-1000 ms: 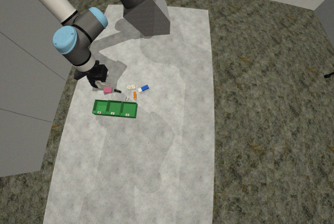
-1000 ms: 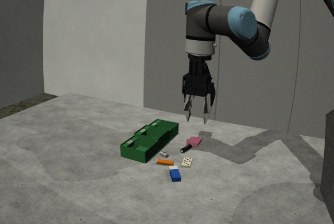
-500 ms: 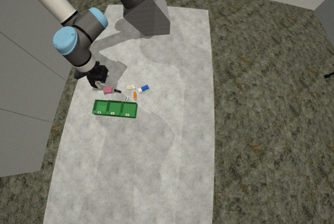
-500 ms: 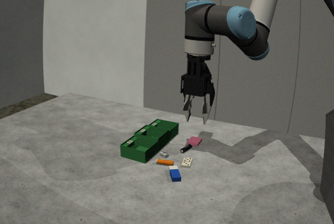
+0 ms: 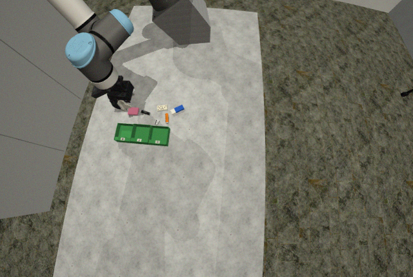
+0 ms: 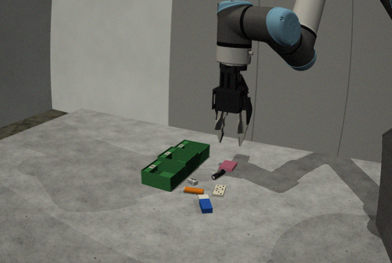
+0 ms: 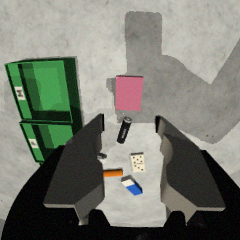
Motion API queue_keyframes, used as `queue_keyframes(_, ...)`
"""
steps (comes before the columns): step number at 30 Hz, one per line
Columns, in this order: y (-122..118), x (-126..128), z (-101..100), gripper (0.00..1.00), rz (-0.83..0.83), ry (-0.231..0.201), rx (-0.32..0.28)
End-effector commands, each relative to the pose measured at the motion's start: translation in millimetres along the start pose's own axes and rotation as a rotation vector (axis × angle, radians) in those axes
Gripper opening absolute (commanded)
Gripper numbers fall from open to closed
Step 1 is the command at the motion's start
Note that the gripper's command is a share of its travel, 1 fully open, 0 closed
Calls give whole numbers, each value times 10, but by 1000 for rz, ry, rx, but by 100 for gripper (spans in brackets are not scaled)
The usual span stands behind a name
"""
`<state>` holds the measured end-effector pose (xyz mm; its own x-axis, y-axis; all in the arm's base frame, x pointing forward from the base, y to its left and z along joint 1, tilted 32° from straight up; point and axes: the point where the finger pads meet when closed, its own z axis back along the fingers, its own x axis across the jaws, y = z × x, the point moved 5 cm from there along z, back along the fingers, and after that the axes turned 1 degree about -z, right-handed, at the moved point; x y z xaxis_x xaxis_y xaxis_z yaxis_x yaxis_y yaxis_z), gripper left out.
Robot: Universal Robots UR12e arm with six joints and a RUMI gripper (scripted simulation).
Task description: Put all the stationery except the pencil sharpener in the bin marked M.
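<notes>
My gripper is open and empty, hanging well above the table, over a pink eraser and a black cylinder. A green three-compartment bin stands upright beside them; in the wrist view the compartment next to the eraser bears an M-like label. Nearby lie an orange stick, a blue-and-white eraser and a small grey sharpener-like piece.
A dotted domino tile lies among the stationery. The light mat covers the table. Grey walls stand behind and to one side of the arm.
</notes>
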<state>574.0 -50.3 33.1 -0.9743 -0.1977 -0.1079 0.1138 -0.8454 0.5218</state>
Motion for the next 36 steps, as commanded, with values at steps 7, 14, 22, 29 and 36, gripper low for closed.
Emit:
queue_keyframes(7,0,-2,-196,33,-1,1,0)
queue_keyframes(14,0,-3,-476,33,-1,1,0)
queue_keyframes(22,1,-5,-576,33,-1,1,0)
queue_keyframes(29,1,-5,-616,33,-1,1,0)
queue_keyframes(36,1,-4,-682,33,-1,1,0)
